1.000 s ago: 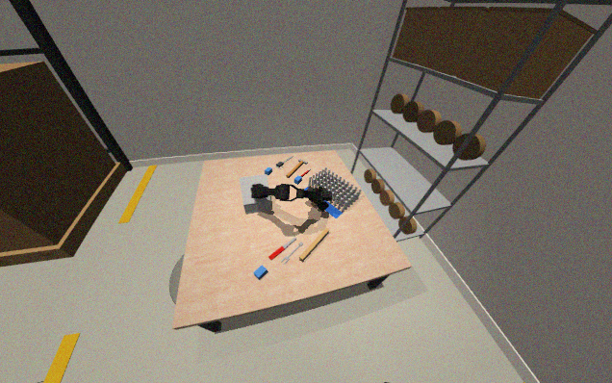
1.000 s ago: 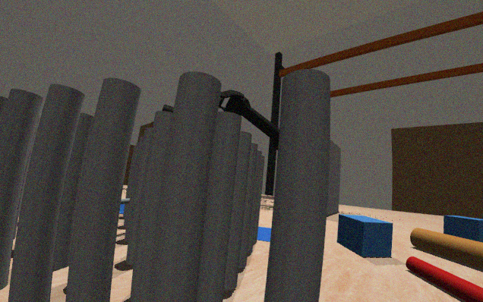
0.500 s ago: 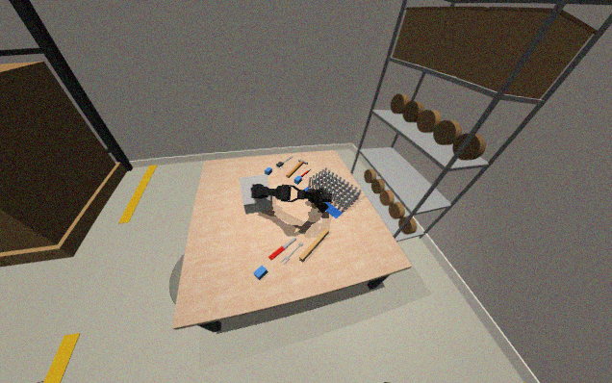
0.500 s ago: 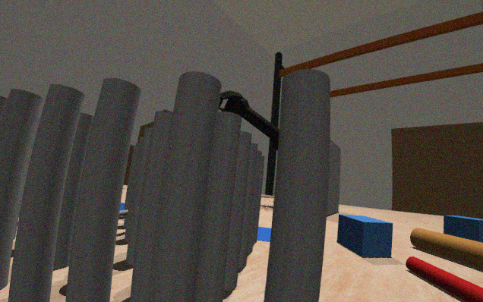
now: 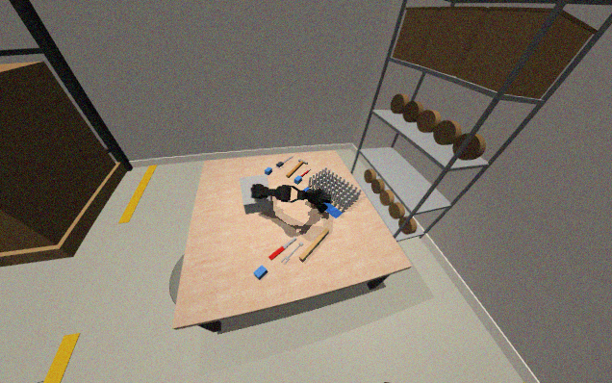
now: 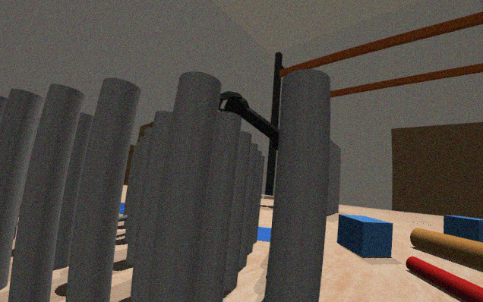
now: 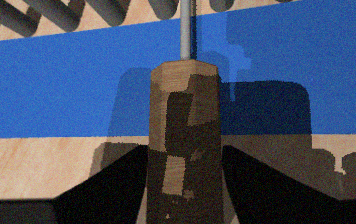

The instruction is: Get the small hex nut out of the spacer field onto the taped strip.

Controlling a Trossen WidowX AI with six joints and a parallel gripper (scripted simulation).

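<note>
My gripper (image 7: 185,153) (image 5: 319,199) is shut on the wooden handle (image 7: 184,100) of a hook tool. It hovers over the blue taped strip (image 7: 60,85) (image 5: 333,210) (image 6: 264,234). The tool's thin metal shaft (image 7: 185,30) points across the strip toward the grey standing spacers (image 7: 55,12) (image 5: 337,189) (image 6: 304,171). Its tip is cut off at the top of the wrist view. In the exterior view the black arm (image 6: 250,115) shows behind the upright spacers. The hex nut is not visible in any view.
On the wooden table (image 5: 231,289) lie a red-handled screwdriver (image 5: 277,251), a small wrench (image 5: 292,252), a wooden rod (image 5: 314,244), a hammer (image 5: 294,167) and blue blocks (image 5: 260,272) (image 5: 267,170) (image 6: 364,234). A metal shelf (image 5: 423,144) stands to the table's right.
</note>
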